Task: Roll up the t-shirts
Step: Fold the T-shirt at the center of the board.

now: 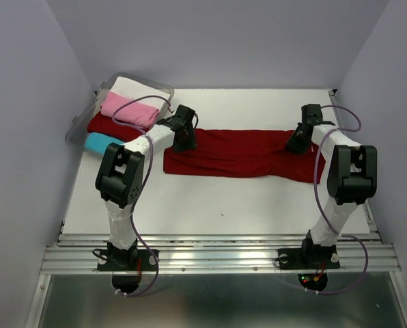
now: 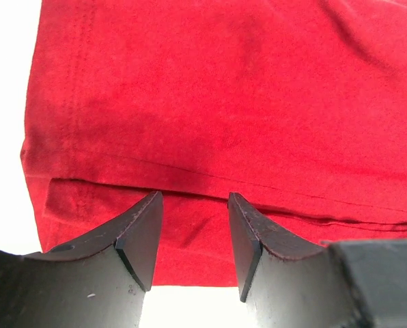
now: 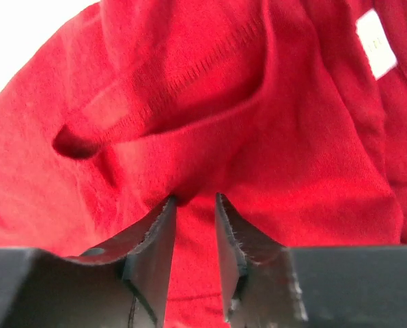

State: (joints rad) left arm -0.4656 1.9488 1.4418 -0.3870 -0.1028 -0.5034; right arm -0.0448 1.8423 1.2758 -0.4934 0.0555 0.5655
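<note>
Surface: a white table point(image 1: 258, 205), flat and matte, with a ribbed metal rail point(image 1: 217, 258) along its near edge where my two bases are bolted. Room: plain pale lavender walls point(image 1: 26, 102) close in the left, far and right sides.

Count of items:
- T-shirts: five.
  - One large dark red t-shirt point(image 1: 237, 154) lies on the table, folded into a long band running left to right across the middle.
  - Four more sit in the clear tub point(image 1: 80, 126) at the far left corner: a pink t-shirt point(image 1: 130, 109), a white t-shirt point(image 1: 132, 87) behind it, a second dark red t-shirt point(image 1: 111, 126), and a cyan t-shirt point(image 1: 102, 142) nearest the front.
- Tubs: one.
- Arms: two, each trailing a purple cable.

My left gripper point(image 1: 183, 143) is over the left end of the band. In the wrist view the left gripper point(image 2: 193, 197) has its fingers parted, with the hemmed edge of the large dark red t-shirt point(image 2: 224, 102) showing in the gap. I have no hold there.

My right gripper point(image 1: 298, 145) is at the band's right end. In its wrist view the right gripper point(image 3: 194, 199) is drawn to a narrow gap with a puckered fold of the large dark red t-shirt point(image 3: 258, 137) at the tips, not yet pinched. A white label point(image 3: 376, 42) shows on the cloth beyond.
</note>
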